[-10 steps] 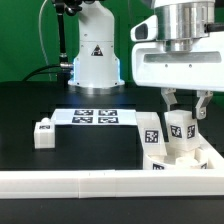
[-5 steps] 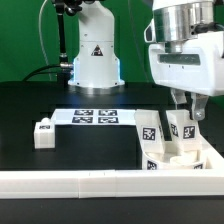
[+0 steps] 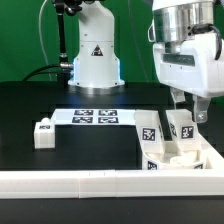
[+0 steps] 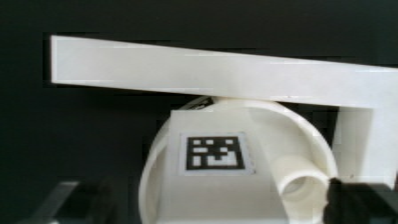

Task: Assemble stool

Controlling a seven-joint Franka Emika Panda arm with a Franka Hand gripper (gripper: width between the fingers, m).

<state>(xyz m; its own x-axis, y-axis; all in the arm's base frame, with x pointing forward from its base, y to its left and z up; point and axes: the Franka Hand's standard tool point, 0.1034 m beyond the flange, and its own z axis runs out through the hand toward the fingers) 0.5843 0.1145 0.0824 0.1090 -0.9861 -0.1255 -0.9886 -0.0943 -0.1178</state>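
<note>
Stool seat [image 3: 172, 152]: one, a low white disc lying flat on the black surface [image 3: 25, 105], near right, tucked into the inner corner of the rail [image 3: 90, 182]. One square tag shows on its near-left rim.

Legs: three, white and blocky, each tagged.
- Left seated leg [image 3: 150, 131]: stands on the seat, long axis vertical, tag facing the near side.
- Right seated leg [image 3: 184, 129]: stands on the seat, long axis vertical, directly under the tool. Whether either is fully seated cannot be told.
- Loose leg [image 3: 42, 133]: alone on the surface at near left, well apart from the seat, tag on its upper face. Its long axis is unclear.

Tool [image 3: 190, 112]: one, poised over the right seated leg, fingers spread apart and gripping nothing. In the wrist view the dark fingertips [image 4: 61, 200] sit wide on either side of a rounded tagged white part.

Rail: one, long, white and L-shaped. The long run lies along the near edge and the short arm turns away at the right. It encloses the seat on two sides.

Marker board [image 3: 96, 117]: one, flat at centre, between the loose leg and the seat.

Arm base [image 3: 95, 60]: one, at far centre.
</note>
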